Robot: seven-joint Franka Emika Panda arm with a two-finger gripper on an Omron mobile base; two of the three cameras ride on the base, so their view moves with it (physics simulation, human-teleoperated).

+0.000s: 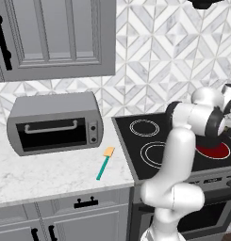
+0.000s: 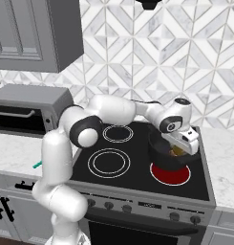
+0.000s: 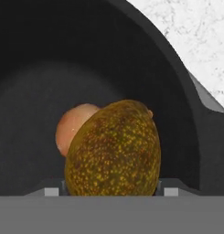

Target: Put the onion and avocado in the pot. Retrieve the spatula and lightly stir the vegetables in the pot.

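Glossy white rounded arm (image 1: 171,160), dark joint bands, bulbous links

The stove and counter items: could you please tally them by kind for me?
Vegetables: 2, the avocado and the onion behind it, both inside the pot.
Cookware: 1, the pot on the glowing red ring.
Utensils: 1, the spatula on the counter.
Appliances: 1, the toaster oven.
Total: 5

Hand (image 2: 178,149) over pot (image 2: 159,155) on stove (image 2: 137,174)
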